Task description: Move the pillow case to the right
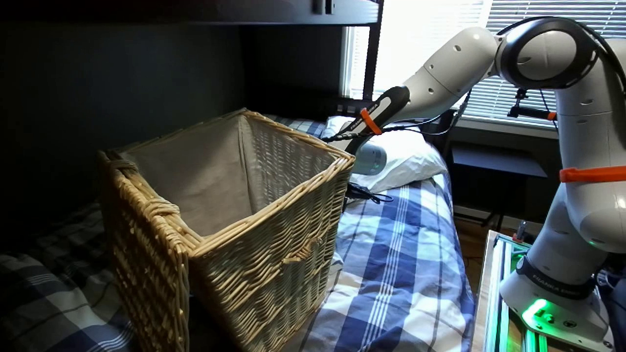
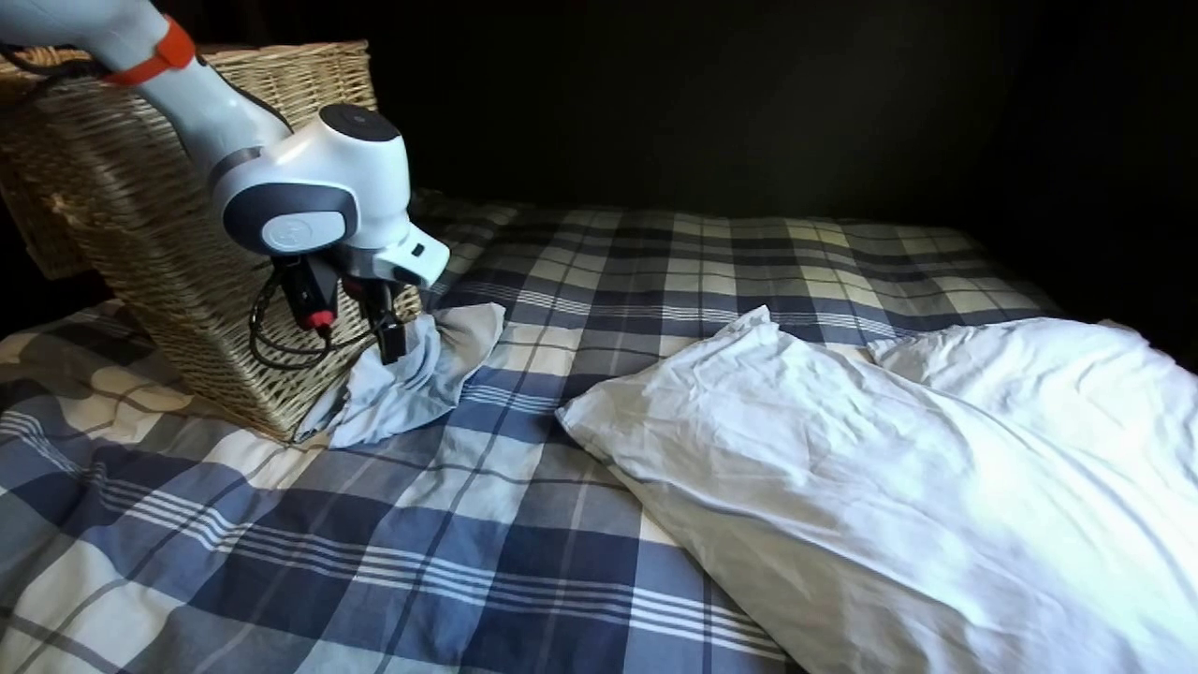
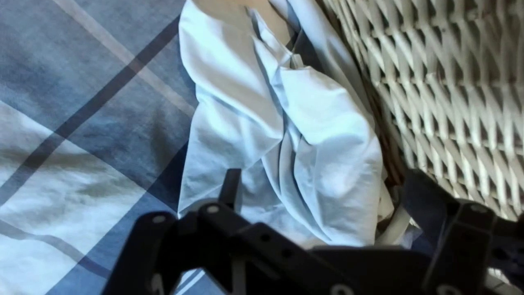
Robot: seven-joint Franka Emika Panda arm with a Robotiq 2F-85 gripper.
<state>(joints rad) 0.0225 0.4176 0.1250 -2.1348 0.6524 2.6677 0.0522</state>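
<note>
The pillow case (image 2: pixel 440 370) is a crumpled, pale blue-white cloth on the bed at the foot of the wicker basket. In the wrist view the pillow case (image 3: pixel 327 164) lies in folds along the basket's side. My gripper (image 3: pixel 326 186) is open, with its fingers wide apart and the cloth showing between them. One finger is over the cloth's left part; the other is by the basket wall. In an exterior view the gripper (image 2: pixel 390 344) points down at the cloth, and its finger overlaps it. I cannot tell whether it touches. The basket hides the fingers in an exterior view.
The tall wicker basket (image 1: pixel 274 264) with a cloth lining stands on the bed right beside the gripper; it also shows in an exterior view (image 2: pixel 187 281). White pillows (image 2: pixel 842 487) lie on the plaid bedding (image 2: pixel 524 524). A bunk frame (image 1: pixel 293 12) runs overhead.
</note>
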